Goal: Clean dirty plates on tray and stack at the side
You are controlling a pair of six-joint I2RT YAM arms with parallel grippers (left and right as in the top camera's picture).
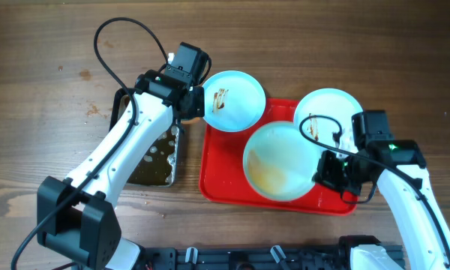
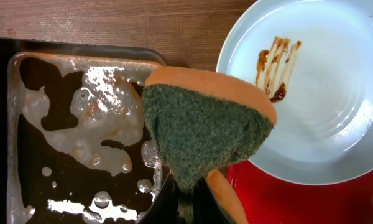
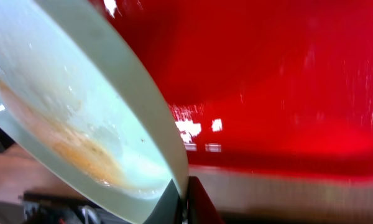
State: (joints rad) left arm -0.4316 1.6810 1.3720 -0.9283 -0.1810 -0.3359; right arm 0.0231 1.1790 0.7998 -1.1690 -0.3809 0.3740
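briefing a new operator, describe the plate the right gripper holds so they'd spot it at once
Find the red tray right of the dark pan. The front-middle plate is pinched at its rim by the right gripper. It has a pale orange film; the back-left plate and back-right plate carry dark brown streaks.

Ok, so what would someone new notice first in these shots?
The bright red tray right of centre stands out, with the middle plate tilted up on it, its rim clamped in the jaws of the right gripper. The left gripper holds an orange-and-green sponge beside the upper-left plate, which has a brown smear. A dark pan of foamy liquid sits to the left.
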